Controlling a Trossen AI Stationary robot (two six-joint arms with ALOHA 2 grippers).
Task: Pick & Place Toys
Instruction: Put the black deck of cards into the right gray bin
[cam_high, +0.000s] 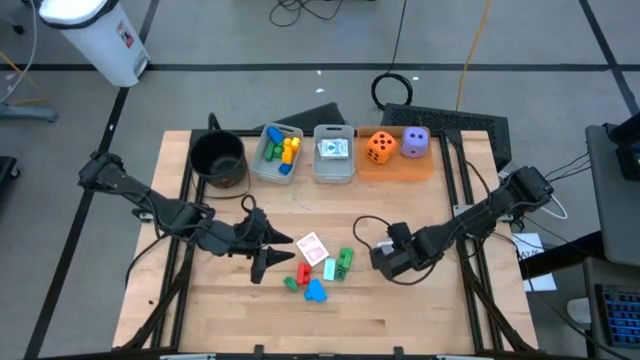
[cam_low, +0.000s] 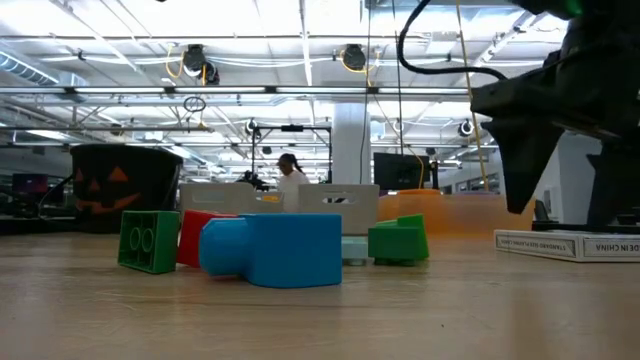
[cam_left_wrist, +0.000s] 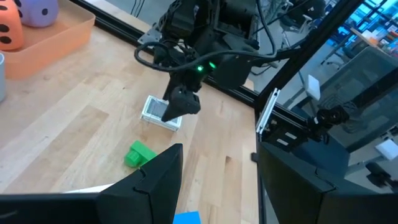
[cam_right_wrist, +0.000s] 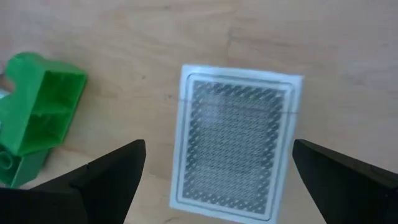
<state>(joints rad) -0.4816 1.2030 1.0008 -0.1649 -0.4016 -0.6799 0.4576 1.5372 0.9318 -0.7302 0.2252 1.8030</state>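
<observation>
Your right gripper (cam_right_wrist: 217, 165) hovers with jaws spread wide over a grey-backed card deck (cam_right_wrist: 235, 142) lying flat on the tabletop (cam_high: 420, 310), right of the green block (cam_right_wrist: 34, 118). Your left gripper (cam_high: 270, 252) stands half-spread, holding nothing, left of the scattered blocks (cam_high: 315, 288).

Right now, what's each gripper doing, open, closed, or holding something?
Left gripper: open, nothing visible between its fingers.
Right gripper: open wide, hovering over the card deck, holding nothing.
</observation>
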